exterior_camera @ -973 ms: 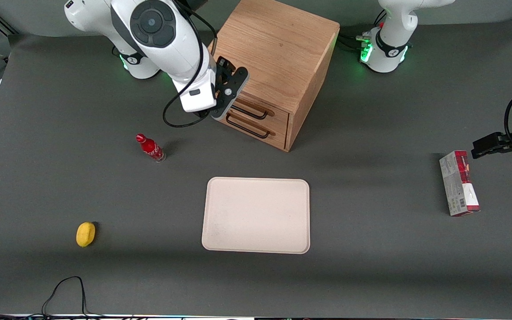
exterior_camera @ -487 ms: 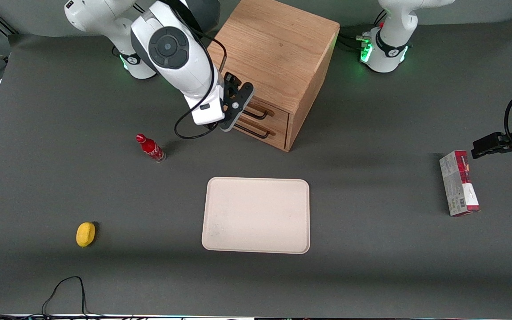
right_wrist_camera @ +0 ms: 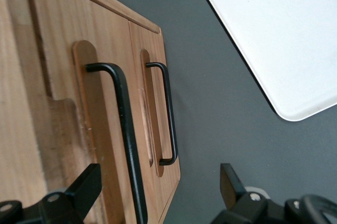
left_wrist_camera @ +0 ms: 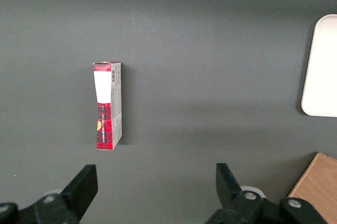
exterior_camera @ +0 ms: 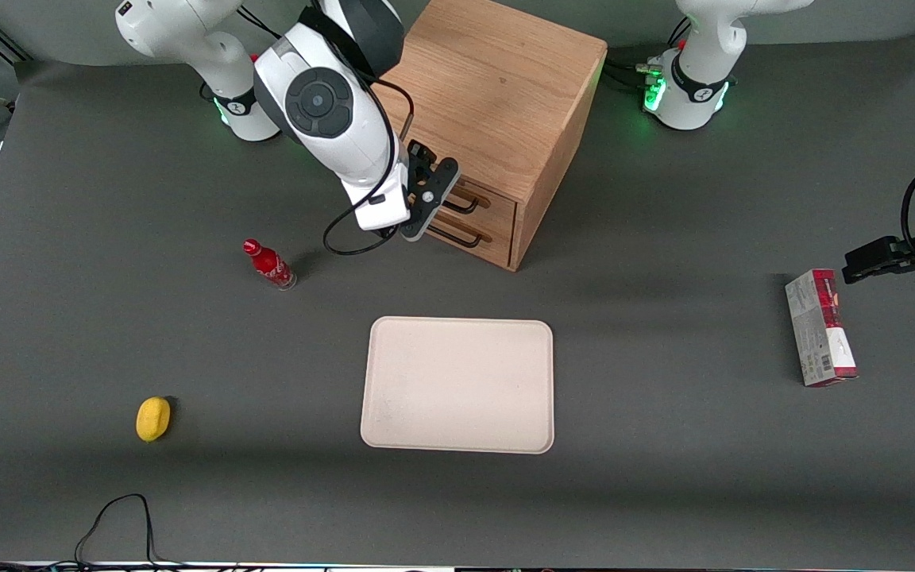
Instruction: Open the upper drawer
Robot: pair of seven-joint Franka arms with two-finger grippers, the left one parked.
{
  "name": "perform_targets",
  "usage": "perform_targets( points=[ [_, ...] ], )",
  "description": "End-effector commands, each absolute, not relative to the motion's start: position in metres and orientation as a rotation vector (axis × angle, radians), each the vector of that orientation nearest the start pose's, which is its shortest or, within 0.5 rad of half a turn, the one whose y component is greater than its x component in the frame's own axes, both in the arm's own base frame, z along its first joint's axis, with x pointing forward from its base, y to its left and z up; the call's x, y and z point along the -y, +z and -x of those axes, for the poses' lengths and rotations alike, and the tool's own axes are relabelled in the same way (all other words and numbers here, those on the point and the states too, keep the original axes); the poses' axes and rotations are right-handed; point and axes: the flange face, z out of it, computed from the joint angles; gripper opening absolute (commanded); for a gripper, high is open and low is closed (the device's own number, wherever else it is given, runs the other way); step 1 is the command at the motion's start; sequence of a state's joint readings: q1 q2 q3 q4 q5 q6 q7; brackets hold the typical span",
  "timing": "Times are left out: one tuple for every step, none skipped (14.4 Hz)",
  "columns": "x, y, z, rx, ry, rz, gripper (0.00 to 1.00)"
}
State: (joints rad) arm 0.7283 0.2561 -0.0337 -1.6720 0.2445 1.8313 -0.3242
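My gripper (exterior_camera: 419, 208) hangs with fingers spread apart, just in front of the shut upper drawer (exterior_camera: 480, 196) and its black handle (right_wrist_camera: 124, 129).

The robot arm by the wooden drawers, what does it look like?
The right arm is glossy white with dark grey round joint caps and a black cable looping beside it. Its black two-finger gripper, open, sits in front of the light oak upper drawer. Green lights glow at its base.

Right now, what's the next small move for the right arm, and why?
Probably ease the open tool in until its fingers straddle the thin black bar handle of the upper light oak drawer. That drawer looks shut, and the tool is in front of the handle without gripping it.
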Motion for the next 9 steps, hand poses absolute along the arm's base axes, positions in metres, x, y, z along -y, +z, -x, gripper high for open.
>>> perform_targets(
  points=[
    [-0.413, 0.434, -0.465, 1.367, 0.170, 2.613, 1.00],
    [-0.413, 0.429, -0.464, 1.366, 0.167, 2.615, 1.00],
    [-0.413, 0.425, -0.463, 1.365, 0.168, 2.616, 1.00],
    [-0.413, 0.423, -0.463, 1.365, 0.165, 2.618, 1.00],
    [-0.412, 0.421, -0.463, 1.369, 0.166, 2.622, 1.00],
    [-0.412, 0.420, -0.464, 1.375, 0.158, 2.626, 1.00],
    [-0.412, 0.418, -0.464, 1.379, 0.161, 2.630, 1.00],
    [-0.412, 0.415, -0.465, 1.382, 0.163, 2.631, 1.00],
    [-0.413, 0.414, -0.466, 1.380, 0.159, 2.631, 1.00]
  ],
)
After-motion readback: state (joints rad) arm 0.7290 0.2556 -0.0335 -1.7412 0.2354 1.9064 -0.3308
